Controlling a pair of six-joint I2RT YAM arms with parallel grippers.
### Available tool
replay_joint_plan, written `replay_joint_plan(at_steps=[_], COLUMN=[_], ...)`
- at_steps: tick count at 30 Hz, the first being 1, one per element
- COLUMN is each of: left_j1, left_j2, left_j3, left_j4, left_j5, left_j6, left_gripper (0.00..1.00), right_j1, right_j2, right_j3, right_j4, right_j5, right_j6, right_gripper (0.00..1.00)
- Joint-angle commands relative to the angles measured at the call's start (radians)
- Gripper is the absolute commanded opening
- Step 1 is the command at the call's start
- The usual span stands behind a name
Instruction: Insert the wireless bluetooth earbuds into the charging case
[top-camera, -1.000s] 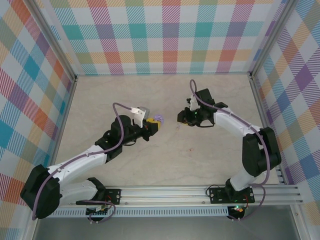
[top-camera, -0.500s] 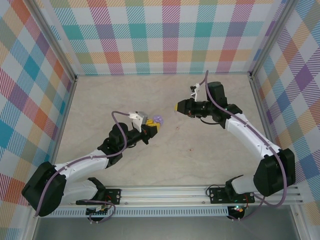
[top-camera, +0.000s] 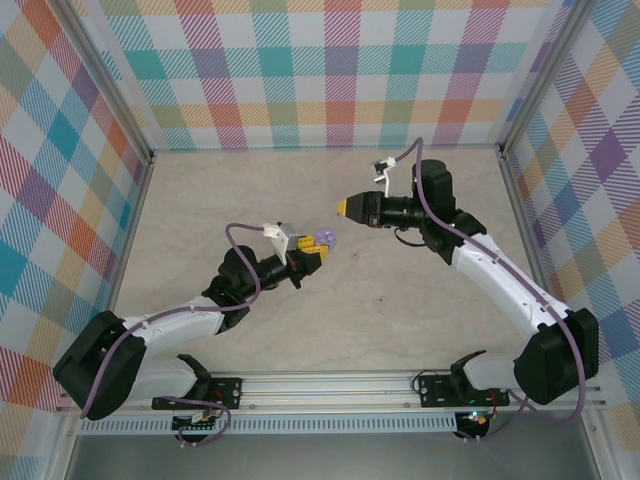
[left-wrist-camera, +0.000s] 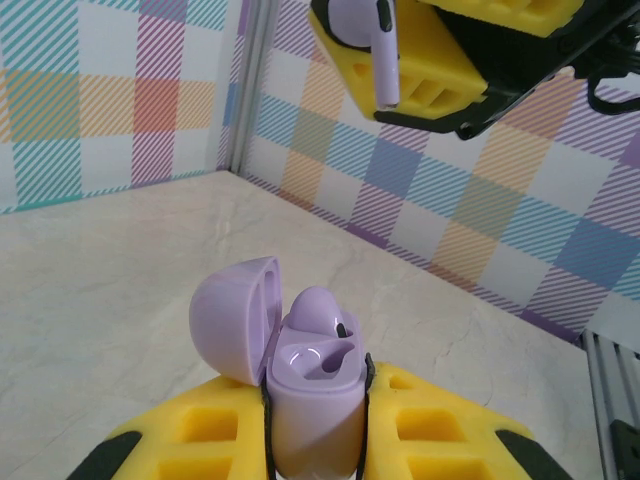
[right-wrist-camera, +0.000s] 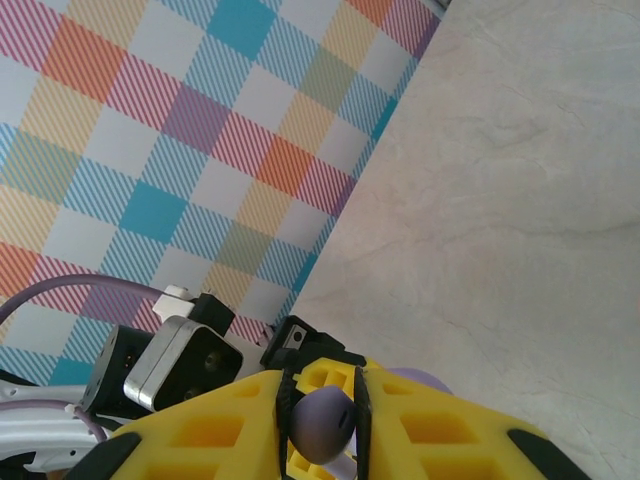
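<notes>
Right gripper (top-camera: 343, 207): clamps one earbud (left-wrist-camera: 378, 45), stem roughly toward the case.
Left gripper (top-camera: 312, 258): clamps the open charging case (left-wrist-camera: 310, 380).
Your path: case lies leftward of the earbud, apart.

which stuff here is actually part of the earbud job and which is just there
Part of the job:
- charging case, lid open, held by the left gripper
- earbud pinched in the right gripper
- second earbud, seated in the case

Just there:
- small red mark on the table
- plaid walls
- metal rail
</notes>
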Motion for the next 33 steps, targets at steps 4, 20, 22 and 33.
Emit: replay_joint_plan(at_steps=[4,20,22,33], left_j1=[-0.025,-0.037,-0.038,-0.038], left_j2=[0.006,-0.013,-0.016,-0.028], left_j3=[0.052,0.084,0.087,0.09], left_j4=[0.129,0.137,0.134,0.131], left_j5=[0.033,0.03,0.026,0.017], left_j6=[-0.039,-0.04,-0.04,-0.041], left_gripper=[0.18,0.18,0.18,0.17], right_j1=[0.043,0.082,0.082,0.084], right_j2=[-0.021,-0.025,-0.026,-0.033], right_j3=[-0.012,0.0,0.001,0.002], right_j4=[0.087,0.083,0.075,0.055], right_j5=[0.019,0.03,0.034,0.04], right_j6=[-0.005,-0.048,-0.054,-0.07], right_gripper=[0.26,0.27,0.27,0.27])
